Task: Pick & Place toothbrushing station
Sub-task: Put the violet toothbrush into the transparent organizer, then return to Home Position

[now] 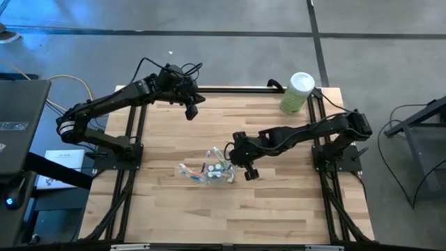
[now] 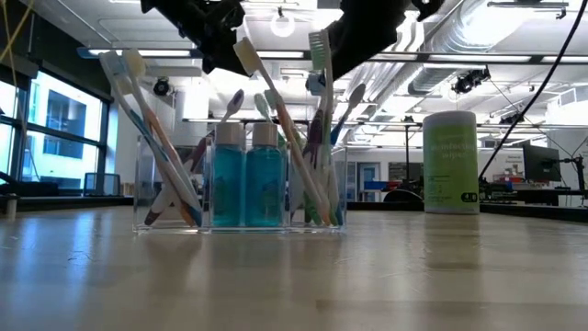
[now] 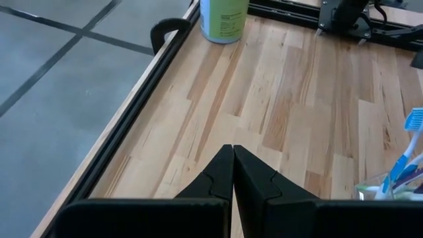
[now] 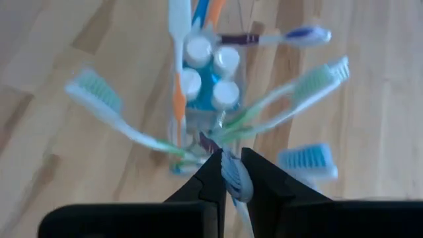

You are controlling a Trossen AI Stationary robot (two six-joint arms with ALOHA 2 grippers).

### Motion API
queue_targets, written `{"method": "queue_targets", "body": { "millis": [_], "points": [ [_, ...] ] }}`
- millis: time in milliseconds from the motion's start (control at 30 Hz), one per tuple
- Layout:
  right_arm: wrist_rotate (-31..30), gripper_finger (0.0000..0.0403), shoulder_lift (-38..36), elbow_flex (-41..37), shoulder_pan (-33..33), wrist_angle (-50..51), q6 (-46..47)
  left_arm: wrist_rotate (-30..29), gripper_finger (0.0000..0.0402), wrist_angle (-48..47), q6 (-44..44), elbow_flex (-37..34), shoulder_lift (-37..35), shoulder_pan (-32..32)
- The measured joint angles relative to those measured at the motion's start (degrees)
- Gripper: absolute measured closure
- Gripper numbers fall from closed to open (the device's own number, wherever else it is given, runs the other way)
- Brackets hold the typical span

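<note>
my right arm reaches in over the middle of the table, wrist tipped down, right gripper (image 4: 230, 173) with its fingers pinched nearly together. my left arm waits over the far left part of the table, left gripper (image 3: 232, 173) fully closed.

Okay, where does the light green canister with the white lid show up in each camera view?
High view: the canister stands at the table's far edge, near the right arm's base.
Low view: canister upright at the right, behind the clear organizer.
Left wrist view: canister at the top edge, lid cut off.
Right wrist view: not in it.
Shared landmark: the clear organizer of toothbrushes, mid-table.
</note>
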State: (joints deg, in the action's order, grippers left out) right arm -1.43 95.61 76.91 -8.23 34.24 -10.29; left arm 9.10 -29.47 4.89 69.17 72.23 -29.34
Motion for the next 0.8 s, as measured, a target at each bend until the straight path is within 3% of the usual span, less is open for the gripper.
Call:
{"method": "queue_targets", "body": {
  "millis": [333,800],
  "points": [
    [-0.13,0.0354,-0.48,-0.05,0.00,-1.38,3.09,-0.02,0.0399,-0.04,0.26,0.00,0.00,0.00],
    [-4.50,0.0196,-0.49,-0.05,-0.03,-1.47,4.39,-0.14,0.0399,-0.04,0.26,0.00,0.00,0.00]
  ]
}}
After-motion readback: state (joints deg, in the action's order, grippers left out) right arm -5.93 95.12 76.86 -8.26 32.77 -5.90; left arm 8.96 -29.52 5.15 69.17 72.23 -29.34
